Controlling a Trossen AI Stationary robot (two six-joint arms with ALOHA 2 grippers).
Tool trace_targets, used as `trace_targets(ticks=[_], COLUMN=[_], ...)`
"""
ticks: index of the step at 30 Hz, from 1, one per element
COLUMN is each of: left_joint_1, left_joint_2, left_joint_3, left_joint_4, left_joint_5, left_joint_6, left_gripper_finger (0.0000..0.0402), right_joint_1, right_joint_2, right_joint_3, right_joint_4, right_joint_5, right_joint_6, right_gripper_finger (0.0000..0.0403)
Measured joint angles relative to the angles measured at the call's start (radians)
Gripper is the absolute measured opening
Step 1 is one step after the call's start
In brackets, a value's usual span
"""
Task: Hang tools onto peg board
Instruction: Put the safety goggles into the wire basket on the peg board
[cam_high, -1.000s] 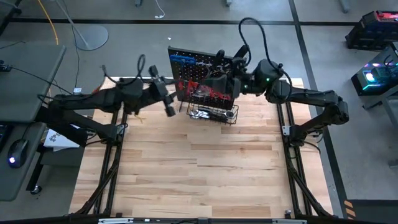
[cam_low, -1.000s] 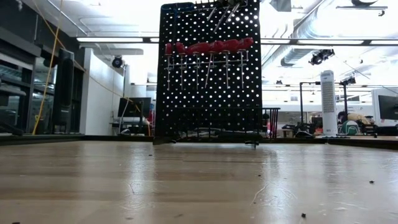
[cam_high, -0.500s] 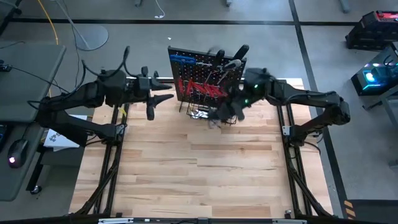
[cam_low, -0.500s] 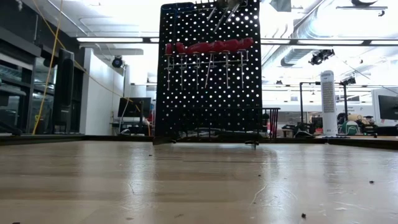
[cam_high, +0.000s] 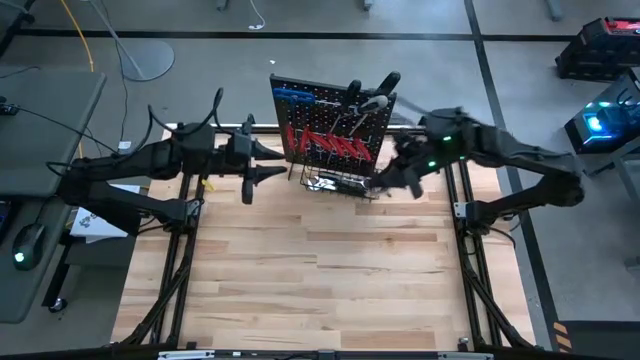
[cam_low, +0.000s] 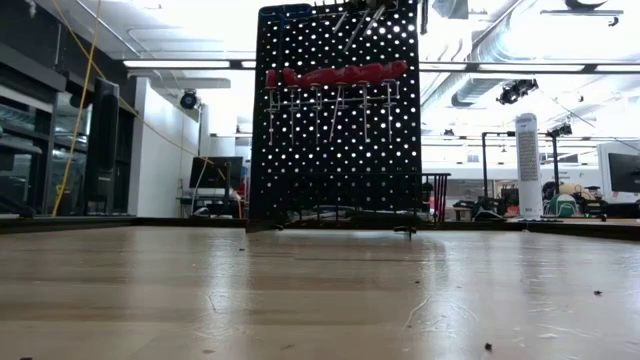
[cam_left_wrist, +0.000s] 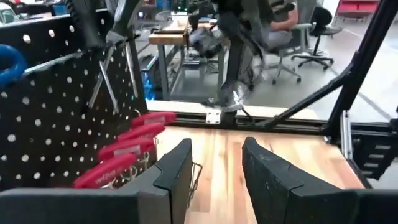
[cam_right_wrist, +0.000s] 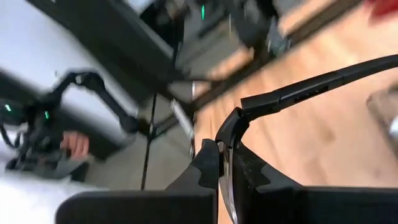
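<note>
We see bare wooden table (cam_low: 320, 290) nearest in the low view, nothing lying on it up front. Toward the far edge stands one peg board (cam_low: 335, 115), upright, black, perforated. On it we count one row of red-handled screwdrivers (cam_low: 335, 76), about six, handles side by side, shafts hanging down. At the board's top left corner are blue hex keys (cam_high: 290, 95); we can't count them exactly, two or so. Near the top right hang silver pliers (cam_high: 365, 103) with dark grips, number unclear. One wire basket (cam_high: 340, 184) sits at the board's foot, with some metal tools inside, too small to count.

Two arms, one on each side of the board. Left gripper (cam_high: 249, 187) hangs just left of the board, above the table, touching nothing; in its wrist view the two fingers (cam_left_wrist: 176, 168) stand apart with bare table between them, holding nothing. That view also shows the red handles (cam_left_wrist: 127, 152) close by and the board face beside the fingers.

Right gripper (cam_high: 385, 183) sits just right of the basket, well above the table. Its wrist view shows the fingers (cam_right_wrist: 214, 165) pressed together, a thin tool between them. The tool's black handle crosses that view.

Beyond the table: one seated person (cam_left_wrist: 283, 18) at a desk, and office chairs.
</note>
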Motion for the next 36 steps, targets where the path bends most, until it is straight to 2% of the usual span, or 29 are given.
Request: trace_targets(ticks=[3,7,17,24,28,31,36], left_joint_1=[0.0,0.0,0.0,0.0,-0.001,-0.01,-0.011], left_joint_2=[-0.002,-0.002,-0.002,-0.002,-0.002,-0.001,-0.001], left_joint_3=[-0.016,-0.016,-0.016,-0.016,-0.016,-0.016,-0.016], left_joint_4=[0.049,0.098,0.178,0.185,0.184,0.184,0.165], left_joint_5=[0.001,0.001,-0.001,-0.002,-0.002,-0.004,-0.004], left_joint_6=[-0.016,-0.018,-0.059,-0.092,-0.122,-0.122,-0.098], left_gripper_finger=[0.0127,0.0127,0.0127,0.0127,0.0127,0.0127,0.0127], right_joint_1=[-0.001,-0.01,-0.083,-0.13,-0.182,-0.215,-0.218], right_joint_2=[-0.053,-0.077,-0.008,0.148,0.218,0.249,0.248], right_joint_3=[-0.011,-0.014,-0.016,-0.016,-0.016,-0.016,-0.016], right_joint_4=[0.079,0.254,0.535,0.84,0.876,0.875,0.884], right_joint_5=[0.044,0.014,-0.216,-0.451,-0.509,-0.508,-0.538], right_joint_6=[-0.023,-0.061,0.037,0.207,0.234,0.226,0.203], right_gripper_finger=[0.0,0.0,0.0,0.0,0.0,0.0,0.0])
